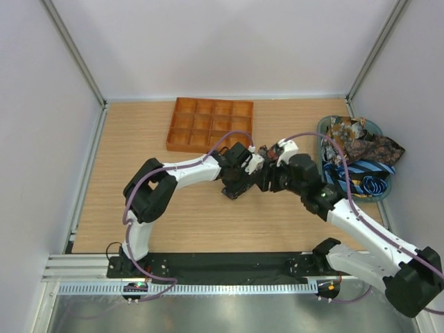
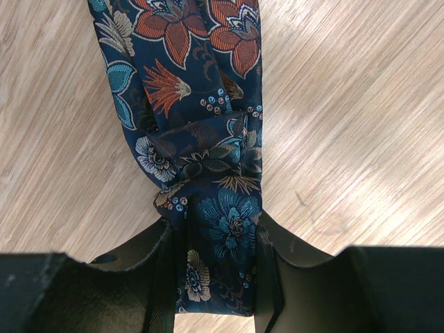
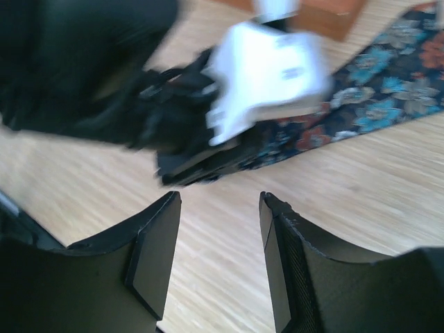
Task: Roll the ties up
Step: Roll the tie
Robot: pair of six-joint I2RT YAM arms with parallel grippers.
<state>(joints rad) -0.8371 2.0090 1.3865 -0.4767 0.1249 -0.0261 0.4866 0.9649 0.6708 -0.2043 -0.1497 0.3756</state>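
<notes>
**Ana:** Ties, then: where is the one being worked?

**Ben:** One navy floral woven necktie (image 2: 208, 201) lies on the pale wooden worktop (image 2: 361, 104), near the middle, in front of the orange gridded tray (image 1: 208, 125). A fold or loose loop sits partway along it. Whether that is a started roll, I can't tell. The other patterned and blue-striped ties (image 1: 361, 156) are heaped in the teal basket (image 1: 321, 139) on the right.

**Ana:** And the claws?

**Ben:** The left claw (image 2: 216, 267) is pinching the necktie across its width, just in front of that fold. The right claw (image 3: 218, 243) is spread and holds nothing. It hovers over the worktop, facing the left one.

**Ana:** How will the cloth behave?

**Ben:** Light, limp and probably slick, I'd judge. It won't hold a coil unaided, and a loose turn would likely spring open. It is best taken flat across the full width beside the fold, with the free claw pressing the tail down.
</notes>
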